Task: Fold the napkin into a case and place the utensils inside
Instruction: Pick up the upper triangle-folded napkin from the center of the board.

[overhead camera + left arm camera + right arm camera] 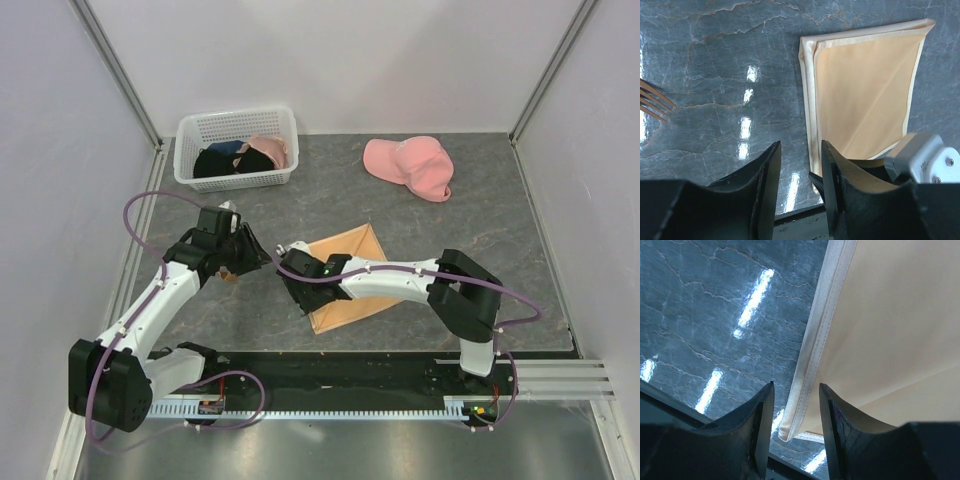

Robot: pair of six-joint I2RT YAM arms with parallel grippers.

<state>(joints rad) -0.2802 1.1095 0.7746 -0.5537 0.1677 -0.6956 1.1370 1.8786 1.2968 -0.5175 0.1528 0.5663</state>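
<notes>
The peach-tan napkin (350, 275) lies folded flat on the grey marbled table, its stitched hem along the left side. In the left wrist view the napkin (865, 90) is up and to the right of my left gripper (800, 152), which is open over bare table just left of the hem. My right gripper (796, 390) is open too, with the napkin's (890, 315) near-left corner lying below, between the jaws and unpinched. Only the right gripper is at that corner in the top view: the left gripper (262, 252) is further left and back. Of the utensils, only the fork's tines (655, 102) show.
A white basket (283, 128) holding dark and pink clothes stands at the back left. A pink cap (410, 167) lies at the back right. The black rail (330, 370) runs along the near table edge, close in front of the napkin. Walls enclose the table.
</notes>
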